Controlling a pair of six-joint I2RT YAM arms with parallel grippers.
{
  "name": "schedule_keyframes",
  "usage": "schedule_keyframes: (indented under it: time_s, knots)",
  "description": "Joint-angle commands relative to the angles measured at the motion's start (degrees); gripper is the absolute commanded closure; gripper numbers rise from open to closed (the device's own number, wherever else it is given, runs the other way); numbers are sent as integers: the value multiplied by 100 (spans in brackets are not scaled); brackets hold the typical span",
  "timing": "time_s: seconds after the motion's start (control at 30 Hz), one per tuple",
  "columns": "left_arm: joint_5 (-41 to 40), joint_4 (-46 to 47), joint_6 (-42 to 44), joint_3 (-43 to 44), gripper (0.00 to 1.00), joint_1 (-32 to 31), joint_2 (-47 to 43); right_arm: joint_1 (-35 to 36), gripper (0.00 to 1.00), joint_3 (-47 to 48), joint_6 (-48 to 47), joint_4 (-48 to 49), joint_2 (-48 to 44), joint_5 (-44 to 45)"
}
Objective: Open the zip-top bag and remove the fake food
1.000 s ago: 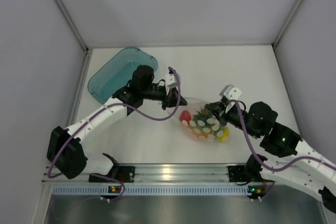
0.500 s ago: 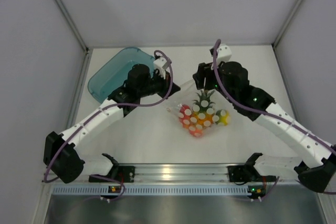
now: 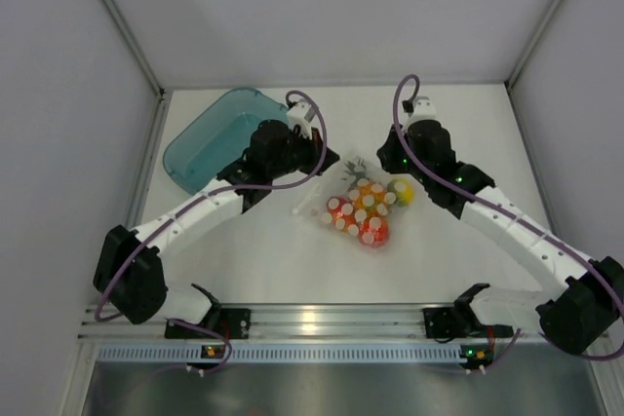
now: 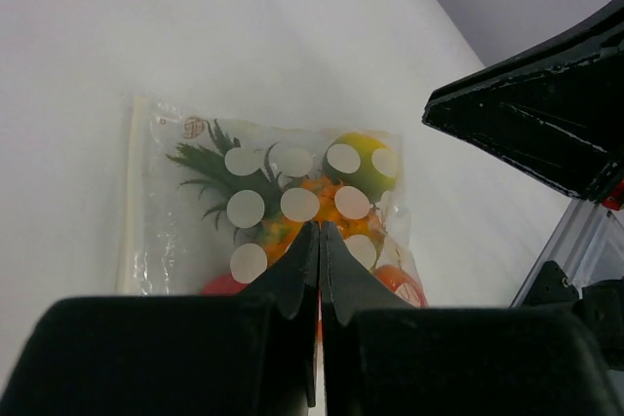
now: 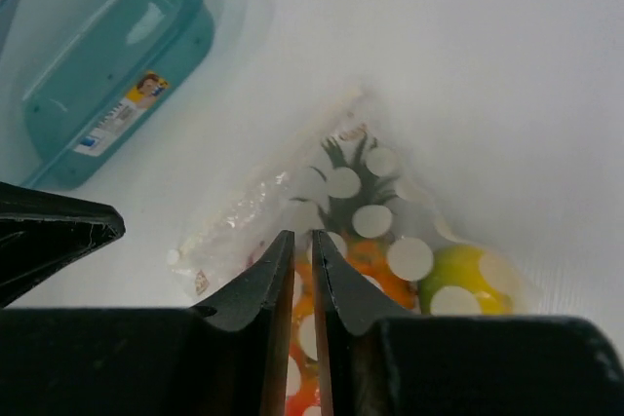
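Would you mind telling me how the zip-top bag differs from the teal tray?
The zip-top bag is clear with white dots; the teal tray is tinted blue-green. The bag is a flat pouch holding the fake food; the tray is a rounded tub. The bag lies centrally, the tray far left. Both are see-through.

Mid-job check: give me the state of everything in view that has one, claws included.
zip-top bag: flat on the table, zip looks closed.
fake food: inside the bag.
teal tray: upright, empty.
left claw: shut, nothing between its fingers.
right claw: nearly shut, nothing seen in the slit.
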Motion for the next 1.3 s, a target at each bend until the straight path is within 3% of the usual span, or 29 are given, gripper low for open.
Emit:
schedule_keyframes:
  time_s: [0.0, 0.17, 0.37, 0.4, 0.43, 0.5, 0.6, 0.67, 0.8, 0.87, 1.03, 1.27]
  knots:
    - [28, 251, 138, 243, 100, 26, 432, -101, 85, -107, 181, 333, -174, -152]
    - [-358, 32, 111, 376, 100, 52, 566, -101, 82, -291, 172, 105, -306, -37]
    - [-735, -504, 15, 324, 97, 307, 496, -110, 62, -458, 119, 218, -86, -511]
    - [-797, -575, -12, 210, 91, 394, 347, -110, 56, -459, 119, 253, -42, -590]
    - [-989, -645, -21, 165, 71, 421, 268, -110, 53, -450, 119, 306, 106, -730]
    - [-1201, -829, -30, 25, 72, 500, 13, -92, 49, -319, 102, 315, 387, -854]
    - [-1674, -1198, -99, -177, 56, 640, -390, 56, 38, -90, 110, 341, 808, -837]
    - [-2209, -1541, -144, -300, 37, 667, -646, 232, 34, 277, 172, 159, 1090, -636]
    - [-2774, -1902, -337, -678, 32, 720, -1411, 689, 25, 1052, 478, -299, 2029, 58]
    - [-2942, -2042, -451, -801, 29, 720, -1805, 899, 15, 1507, 654, -449, 2356, 515]
    - [-3206, -2315, -513, -1127, 30, 729, -2650, 1243, 13, 2606, 1191, -1257, 3568, 1745]
    - [-2881, -2763, -250, -1136, 31, 720, -3530, 1551, 17, 4057, 1464, -2505, 4940, 2801]
